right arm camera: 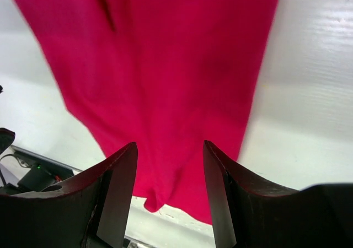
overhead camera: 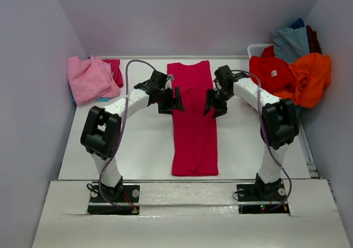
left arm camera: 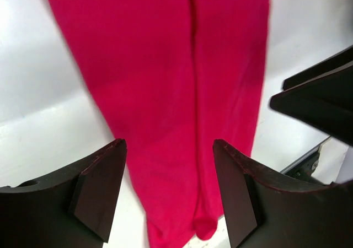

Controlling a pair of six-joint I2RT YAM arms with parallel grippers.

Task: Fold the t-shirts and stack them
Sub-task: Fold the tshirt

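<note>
A crimson-magenta t-shirt (overhead camera: 192, 121) lies folded into a long narrow strip down the middle of the table, running from the far edge to the near edge. My left gripper (overhead camera: 175, 101) hovers open at its left edge, and my right gripper (overhead camera: 212, 102) hovers open at its right edge, both about a third of the way down. The strip fills the left wrist view (left arm camera: 176, 93) and the right wrist view (right arm camera: 160, 77), with nothing between the jaws. A light pink t-shirt (overhead camera: 88, 78) lies crumpled at the far left, over a red one (overhead camera: 115, 70).
A white basket (overhead camera: 258, 50) at the far right holds a heap of t-shirts: red (overhead camera: 271, 74), orange (overhead camera: 311, 77) and grey-blue (overhead camera: 289, 43). Grey walls close in the table on three sides. The right gripper's finger shows in the left wrist view (left arm camera: 320, 99).
</note>
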